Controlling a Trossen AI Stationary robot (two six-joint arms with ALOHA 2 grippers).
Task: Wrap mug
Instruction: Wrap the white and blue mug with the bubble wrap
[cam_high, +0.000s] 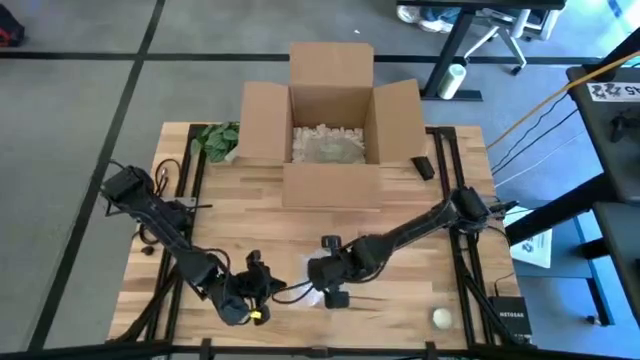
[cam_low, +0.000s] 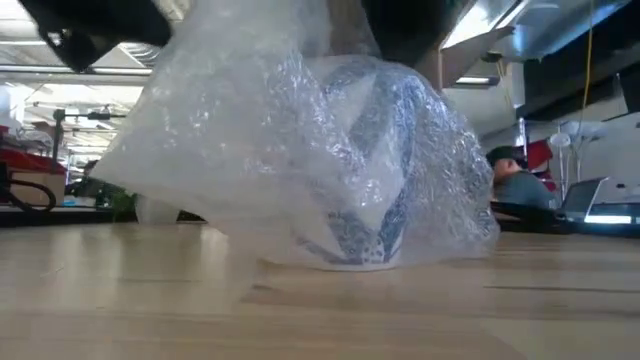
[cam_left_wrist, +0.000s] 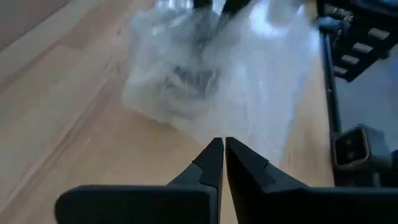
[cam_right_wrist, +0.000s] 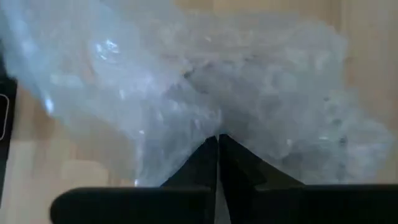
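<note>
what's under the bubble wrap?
A blue-patterned mug shows through the bubble wrap on the table. Its handle and rim are hidden.

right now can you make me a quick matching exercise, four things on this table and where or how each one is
Things:
1. mug
2. cardboard box
3. left claw
4. small pale ball

States:
A. far side of the table, flaps open
B. closed, tips together at the wrap's edge
C. near right corner of the table
D. under the bubble wrap

Pairs: 1-D, 2-A, 3-B, 4-C
</note>
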